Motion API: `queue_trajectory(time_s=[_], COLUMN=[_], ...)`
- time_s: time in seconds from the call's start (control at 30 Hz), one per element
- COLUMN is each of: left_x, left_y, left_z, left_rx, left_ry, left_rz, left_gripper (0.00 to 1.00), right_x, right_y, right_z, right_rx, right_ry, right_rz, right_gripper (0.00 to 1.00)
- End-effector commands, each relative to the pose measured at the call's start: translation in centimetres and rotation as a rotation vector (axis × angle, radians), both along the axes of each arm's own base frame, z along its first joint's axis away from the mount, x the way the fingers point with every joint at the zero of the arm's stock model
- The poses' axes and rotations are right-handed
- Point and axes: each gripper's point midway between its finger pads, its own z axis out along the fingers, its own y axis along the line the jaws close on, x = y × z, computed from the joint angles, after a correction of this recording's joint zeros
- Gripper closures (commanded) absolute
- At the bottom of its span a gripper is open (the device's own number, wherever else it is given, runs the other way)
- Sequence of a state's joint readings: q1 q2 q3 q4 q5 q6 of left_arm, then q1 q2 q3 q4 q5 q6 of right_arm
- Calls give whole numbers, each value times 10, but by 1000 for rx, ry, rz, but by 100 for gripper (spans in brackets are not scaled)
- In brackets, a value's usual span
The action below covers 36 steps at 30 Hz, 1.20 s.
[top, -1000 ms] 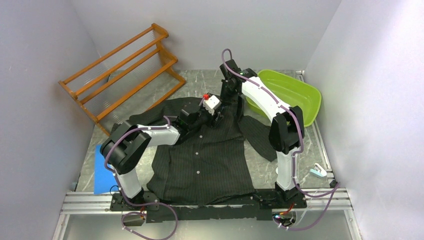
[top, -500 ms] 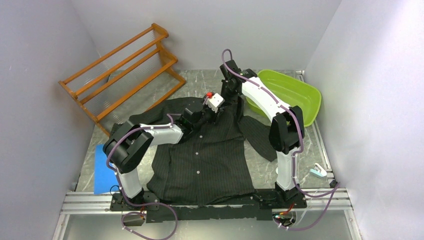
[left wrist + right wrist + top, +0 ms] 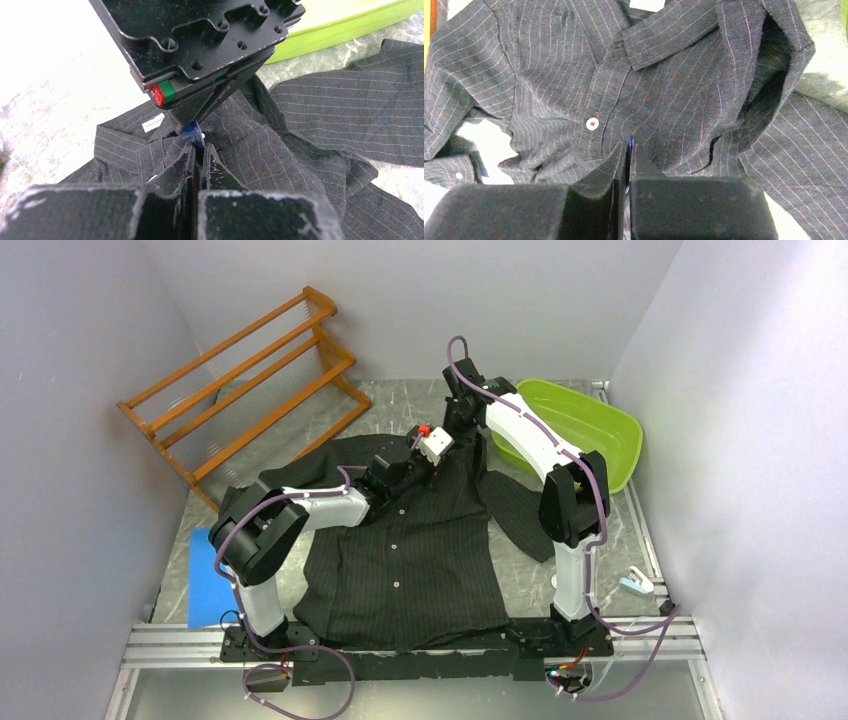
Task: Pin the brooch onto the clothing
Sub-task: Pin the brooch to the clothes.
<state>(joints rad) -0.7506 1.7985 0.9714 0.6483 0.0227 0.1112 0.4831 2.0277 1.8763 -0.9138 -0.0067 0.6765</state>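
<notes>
1. Wooden rack (image 3: 240,380): stands on the table (image 3: 520,580) beyond the shirt's far-left side, apart from the cloth.
2. Blue sheet (image 3: 205,585): lies flat just off the shirt's near-left edge.
3. Shirt (image 3: 420,560): this is the clothing. It is black with fine pale pinstripes and lies spread front-up at the middle of the table. Its hem is toward the arm bases, its collar (image 3: 674,35) is at the far end, and one sleeve is thrown out to the right. A white label (image 3: 153,122) shows inside the collar. A white button (image 3: 592,123) sits on the placket below it.
4. Left gripper (image 3: 199,150): reaches over the shirt's upper chest, just below the collar. Its jaws are pressed together with no gap between them. The lower edge of the brooch sits at their tips. Whether they pinch the brooch, the cloth or neither cannot be told.
5. Brooch (image 3: 194,135): a small blue disc, held just above the shirt's upper chest beside the placket, between the two sets of fingertips.
6. Right gripper (image 3: 628,150): points down onto the same spot of the shirt from the far side. Its jaws are clamped on the brooch, and a thin blue edge shows between them.
7. Green basin (image 3: 600,435): stands past the shirt's right sleeve, at the far right.
8. Small white and teal object (image 3: 636,585): lies well right of the shirt's hem. It is too small to identify.
</notes>
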Motion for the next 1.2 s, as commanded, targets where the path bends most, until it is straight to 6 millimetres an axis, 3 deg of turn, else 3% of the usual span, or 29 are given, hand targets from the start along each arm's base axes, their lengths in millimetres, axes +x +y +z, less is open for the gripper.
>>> queue_trajectory(time_s=[0.0, 0.1, 0.47, 0.7, 0.77, 0.83, 0.9, 0.97, 1.17], left_x=[5, 2, -5, -8, -8, -12, -17, -20, -23], left_y=[4, 6, 6, 6, 7, 5, 2, 1, 3], left_z=[21, 23, 45, 62, 68, 75, 81, 87, 105], left_rx=[-31, -34, -135, -185, -210, -240, -264, -292, -391], left_ry=[-24, -13, 69, 111, 120, 140, 163, 201, 321], left_rz=[28, 30, 51, 63, 67, 49, 6, -6, -36], left_gripper=[97, 97, 97, 97, 98, 97, 97, 97, 97], right_x=[-3, 0, 11, 0, -11, -23, -34, -41, -62], right_y=[1, -3, -16, -32, -39, -49, -57, -62, -53], right_z=[30, 34, 82, 135, 150, 162, 167, 163, 134], right_rx=[38, 38, 108, 224, 294, 352, 397, 419, 492], right_ry=[-58, -82, -294, -542, -641, -737, -801, -824, -774], right_rz=[36, 43, 101, 176, 201, 201, 216, 248, 379], right_gripper=[93, 85, 63, 61, 54, 36, 24, 21, 20])
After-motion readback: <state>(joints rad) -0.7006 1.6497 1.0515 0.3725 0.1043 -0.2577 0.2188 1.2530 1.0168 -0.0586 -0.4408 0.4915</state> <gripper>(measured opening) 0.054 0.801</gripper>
